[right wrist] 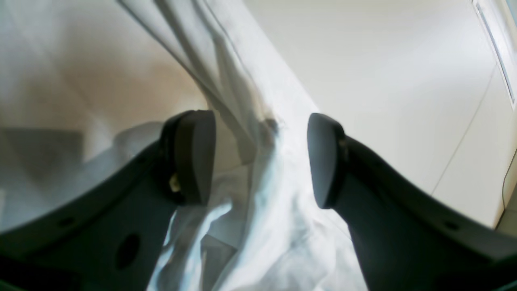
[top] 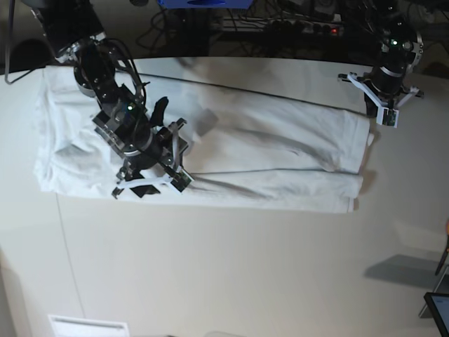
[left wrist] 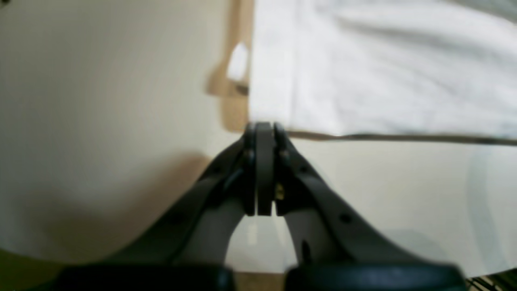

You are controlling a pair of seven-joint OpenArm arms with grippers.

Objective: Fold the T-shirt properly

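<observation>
The white T-shirt point(top: 266, 154) lies lengthwise across the table, folded into a long band with wrinkles. My right gripper point(top: 154, 184) hangs over its left part. In the right wrist view this gripper point(right wrist: 258, 157) is open, and a raised ridge of the T-shirt point(right wrist: 250, 81) runs between its dark fingers point(right wrist: 194, 157) without being pinched. My left gripper point(top: 382, 116) is at the shirt's far right end. In the left wrist view this gripper point(left wrist: 264, 129) is shut, its tips right at a corner of the T-shirt point(left wrist: 363, 81). No cloth shows between its pads.
The pale table point(top: 245, 267) stretches toward the front. Cables and a power strip point(top: 309, 28) run behind its back edge. A white label point(top: 88, 326) lies at the front left. A dark object point(top: 438, 309) sits at the right border.
</observation>
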